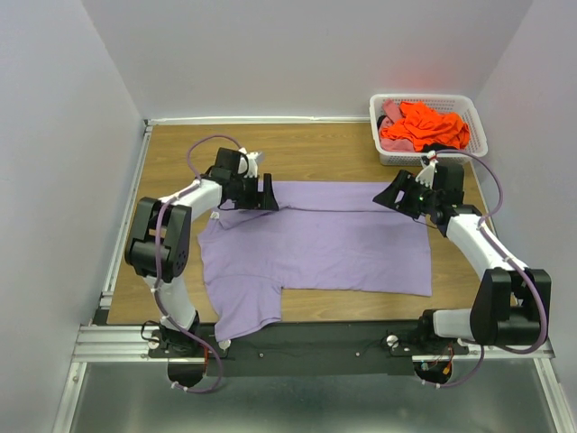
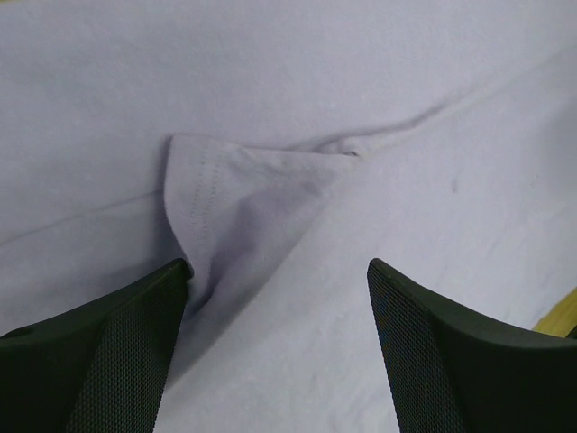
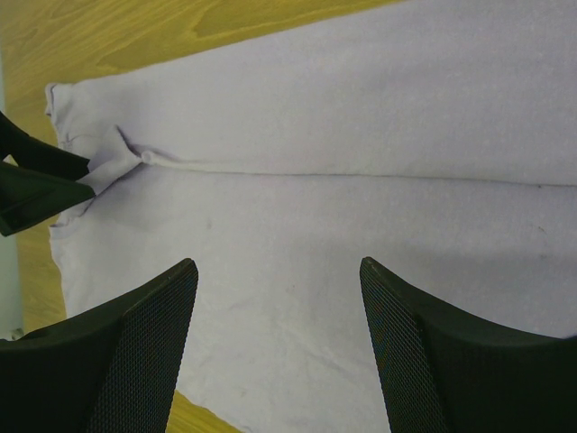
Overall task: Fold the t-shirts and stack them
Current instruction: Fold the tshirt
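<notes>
A large lavender t-shirt (image 1: pixel 315 248) lies spread on the wooden table, its far edge folded over toward the middle. One sleeve hangs over the near edge at the left. My left gripper (image 1: pixel 269 196) is open just above the shirt's far left corner; in the left wrist view it (image 2: pixel 279 271) has a small folded flap of lavender cloth (image 2: pixel 225 194) just ahead of the left finger. My right gripper (image 1: pixel 394 196) is open above the shirt's far right corner; in the right wrist view it (image 3: pixel 278 266) hovers over the lavender shirt (image 3: pixel 297 225). Orange and pink shirts (image 1: pixel 424 126) lie in the basket.
A white lattice basket (image 1: pixel 476 122) stands at the far right corner. Grey walls close in the table on three sides. Bare wood (image 1: pixel 306 149) shows behind the shirt. A metal rail (image 1: pixel 306 343) runs along the near edge.
</notes>
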`<state>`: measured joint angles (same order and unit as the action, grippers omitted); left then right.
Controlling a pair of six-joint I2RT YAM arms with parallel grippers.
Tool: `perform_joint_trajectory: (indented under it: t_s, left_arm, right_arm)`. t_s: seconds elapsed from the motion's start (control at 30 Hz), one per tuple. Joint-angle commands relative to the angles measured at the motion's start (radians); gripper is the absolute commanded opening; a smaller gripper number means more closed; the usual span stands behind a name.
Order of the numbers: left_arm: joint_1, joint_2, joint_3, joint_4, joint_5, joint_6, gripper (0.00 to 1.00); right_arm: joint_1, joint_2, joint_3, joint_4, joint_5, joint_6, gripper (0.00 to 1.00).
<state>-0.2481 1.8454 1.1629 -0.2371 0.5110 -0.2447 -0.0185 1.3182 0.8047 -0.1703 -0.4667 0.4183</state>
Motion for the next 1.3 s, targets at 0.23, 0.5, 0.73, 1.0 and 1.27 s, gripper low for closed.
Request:
perform_joint_trajectory:
  t_s: [0.23, 0.5, 0.73, 1.0, 1.27]
  left_arm:
    - [-0.092, -0.14, -0.181, -0.054, 0.055, 0.002, 0.87]
    - [-0.183, -0.339, -0.269, -0.068, 0.009, -0.067, 0.87]
    - [-0.083, -0.4, -0.23, -0.076, -0.146, -0.159, 0.77]
    - [0.108, -0.497, -0.394, -0.028, -0.212, -0.248, 0.76]
    - [0.138, -0.485, -0.468, 0.033, -0.183, -0.257, 0.44]
  right_arm:
    - [0.006, 0.022, 0.019, -0.015, -0.018, -0.001, 0.8]
    - [0.049, 0.065, 0.05, -0.015, -0.05, -0.023, 0.78]
    - [0.175, 0.166, 0.116, 0.008, -0.043, 0.005, 0.73]
    - [0.371, 0.321, 0.119, 0.279, -0.098, 0.233, 0.56]
    - [0.548, 0.558, 0.172, 0.584, -0.115, 0.459, 0.38]
